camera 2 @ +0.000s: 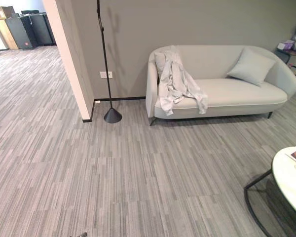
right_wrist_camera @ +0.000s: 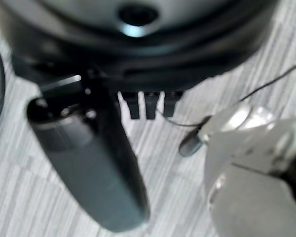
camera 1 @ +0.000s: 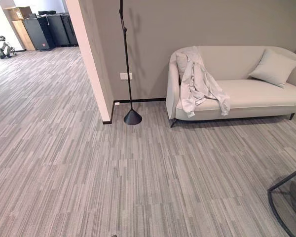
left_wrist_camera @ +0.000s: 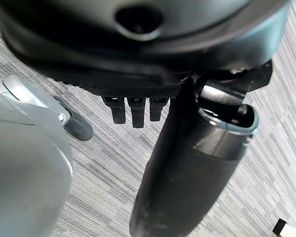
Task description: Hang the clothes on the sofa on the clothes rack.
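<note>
A pale grey garment (camera 1: 200, 84) lies draped over the left end of a cream sofa (camera 1: 256, 94), hanging down its front. Left of the sofa, against the grey wall, stands the clothes rack (camera 1: 127, 59), a thin black pole on a cone base (camera 1: 132, 117). Open carpet separates me from both, and they are several steps away. My left hand (left_wrist_camera: 187, 173) hangs over the carpet with relaxed fingers and holds nothing. My right hand (right_wrist_camera: 89, 158) hangs the same way, open, with nothing in it.
A cushion (camera 1: 274, 66) leans at the sofa's right end. A wall corner (camera 1: 91, 59) juts out left of the rack. A round white table (camera 2: 291, 180) on a black frame stands near right. Dark cabinets (camera 1: 52, 29) line the far left. A small shelf (camera 2: 291, 49) stands right of the sofa.
</note>
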Tool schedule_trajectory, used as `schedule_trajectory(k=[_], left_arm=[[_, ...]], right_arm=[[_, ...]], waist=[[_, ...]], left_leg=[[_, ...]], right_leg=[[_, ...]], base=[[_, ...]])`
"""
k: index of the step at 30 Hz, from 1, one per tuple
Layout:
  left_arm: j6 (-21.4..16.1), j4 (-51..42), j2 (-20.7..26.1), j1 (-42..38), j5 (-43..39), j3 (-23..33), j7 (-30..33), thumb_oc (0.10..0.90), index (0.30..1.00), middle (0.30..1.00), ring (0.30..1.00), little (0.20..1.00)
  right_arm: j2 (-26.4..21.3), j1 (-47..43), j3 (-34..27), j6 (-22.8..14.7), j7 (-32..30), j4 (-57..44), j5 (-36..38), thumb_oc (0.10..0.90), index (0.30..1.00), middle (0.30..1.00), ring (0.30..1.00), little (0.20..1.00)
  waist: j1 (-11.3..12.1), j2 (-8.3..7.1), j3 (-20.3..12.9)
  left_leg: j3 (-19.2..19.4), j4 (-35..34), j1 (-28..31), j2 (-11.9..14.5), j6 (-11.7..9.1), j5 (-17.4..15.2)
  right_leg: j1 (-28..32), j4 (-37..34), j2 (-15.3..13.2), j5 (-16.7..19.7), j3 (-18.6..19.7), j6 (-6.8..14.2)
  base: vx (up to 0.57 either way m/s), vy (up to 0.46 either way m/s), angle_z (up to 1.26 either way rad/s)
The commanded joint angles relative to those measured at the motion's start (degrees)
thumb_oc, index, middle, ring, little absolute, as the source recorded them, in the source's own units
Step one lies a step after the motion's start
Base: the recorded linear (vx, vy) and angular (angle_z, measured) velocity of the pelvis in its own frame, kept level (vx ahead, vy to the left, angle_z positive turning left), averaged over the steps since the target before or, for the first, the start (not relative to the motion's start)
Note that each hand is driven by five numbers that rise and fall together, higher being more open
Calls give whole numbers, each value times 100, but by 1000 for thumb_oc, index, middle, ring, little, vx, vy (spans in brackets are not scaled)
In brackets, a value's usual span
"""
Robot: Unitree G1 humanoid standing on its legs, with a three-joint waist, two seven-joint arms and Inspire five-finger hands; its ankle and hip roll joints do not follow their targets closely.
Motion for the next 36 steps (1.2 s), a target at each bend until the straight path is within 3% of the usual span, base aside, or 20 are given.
schedule_trajectory(k=[1,6,14,36], left_arm=[[-233,223,-35,-365,287,-34,-138,800,900,900,900,900],[-259,273,-52,-368,572,-209,-108,800,900,900,900,900],[-217,199,-244,-369,953,-684,-246,800,900,900,900,900],[-228,122,-330,-358,1073,-883,-230,800,900,900,900,900]], right_arm=[[-137,-350,30,-81,53,530,-165,800,900,900,900,900],[-130,-383,170,-98,66,475,-354,800,900,900,900,900],[-353,-444,249,-87,103,550,-829,800,900,900,900,900],[-547,-431,234,-71,79,644,-1120,800,900,900,900,900]], waist=[[15,-122,-81],[-7,-106,-81],[-79,39,-112],[-192,184,-69]], left_leg=[[6,-236,-18,236,-317,227],[24,-236,16,249,-319,213],[65,-236,106,273,-322,191],[200,-236,181,418,-432,211]], right_leg=[[-66,-279,-297,605,213,503],[-48,-279,-283,601,253,498],[1,-279,-256,571,275,480],[-2,-279,-163,539,338,445]], base=[[0,0,0],[0,0,0],[14,-3,-5],[11,-21,-4]])
